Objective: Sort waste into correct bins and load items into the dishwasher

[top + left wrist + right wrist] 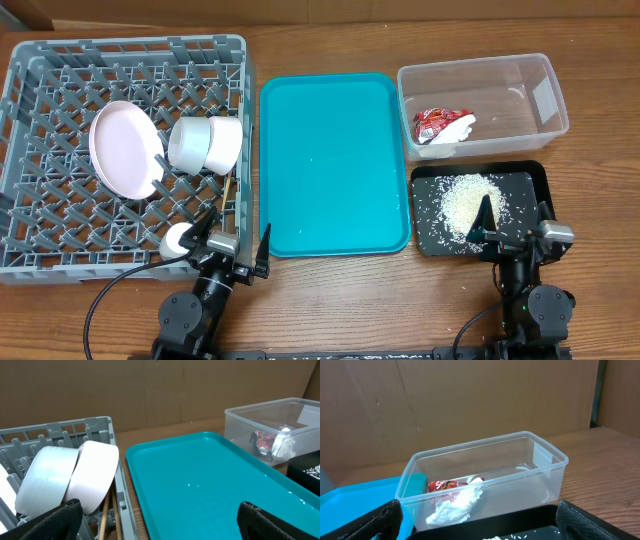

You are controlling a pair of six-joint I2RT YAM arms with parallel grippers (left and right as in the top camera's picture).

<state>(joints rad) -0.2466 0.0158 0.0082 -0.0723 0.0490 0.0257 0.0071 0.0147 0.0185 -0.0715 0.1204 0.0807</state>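
Wrapper [443, 125], crumpled red-and-white, lies at the left end of the clear tub [545, 80], far right; white grains [465, 200] heap in the black tray [527, 188] just nearer. Left gripper [238, 238] and right gripper [515, 225] gape wide, holding nothing, by the near edge of the desk [350, 300].

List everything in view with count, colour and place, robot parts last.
Plastic lattice dish rack: one, grey, left.
Round plate: one, pinkish-white, tilted in rack.
Round bowls: two, white, on their sides beside plate.
Wooden chopsticks: count unclear, light, rack's right edge.
Plastic serving tray: one, teal, centre.
Rectangular plastic tub: one, clear, far right.
Crumpled plastic wrapper: one, red-and-white, inside tub.
Shallow rectangular tray: one, black, near right.
Rice-like grains: one heap, white, in black tray.
Table: one, brown wood.
Left gripper: black, open, beside rack's near corner.
Right gripper: black, open, over black tray's near edge.
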